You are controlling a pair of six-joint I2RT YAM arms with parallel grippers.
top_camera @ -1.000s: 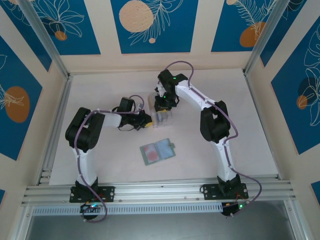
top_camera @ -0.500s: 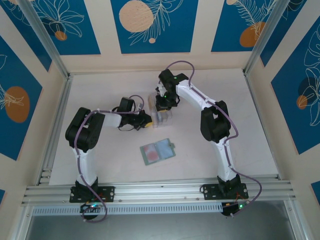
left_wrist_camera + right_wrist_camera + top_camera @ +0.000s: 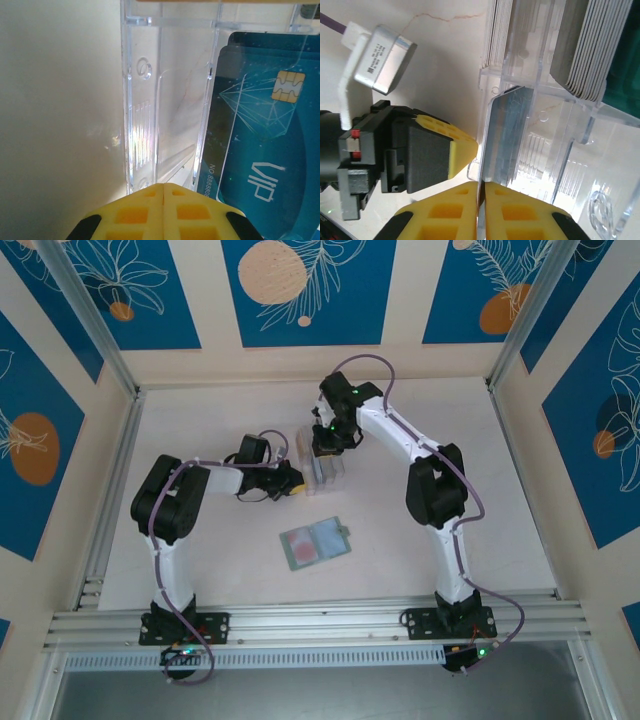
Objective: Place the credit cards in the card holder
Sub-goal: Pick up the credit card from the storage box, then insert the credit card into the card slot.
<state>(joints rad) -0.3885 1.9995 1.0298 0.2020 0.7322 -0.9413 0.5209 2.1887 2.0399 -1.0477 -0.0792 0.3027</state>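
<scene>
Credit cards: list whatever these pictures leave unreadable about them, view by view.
Right wrist: the card pinched between the right fingers shows nearly edge-on; glare hides its print and colour.
Left wrist: the teal card in the clear rack is cut off by the right and bottom edges.
Top external: the card holder is too small to tell what its pockets hold.

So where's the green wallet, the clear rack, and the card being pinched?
green wallet (image 3: 329, 537): top view, lower half.
clear rack (image 3: 167, 100): left wrist view, side wall.
pinched card (image 3: 504, 131): right wrist view, grey face.
</scene>
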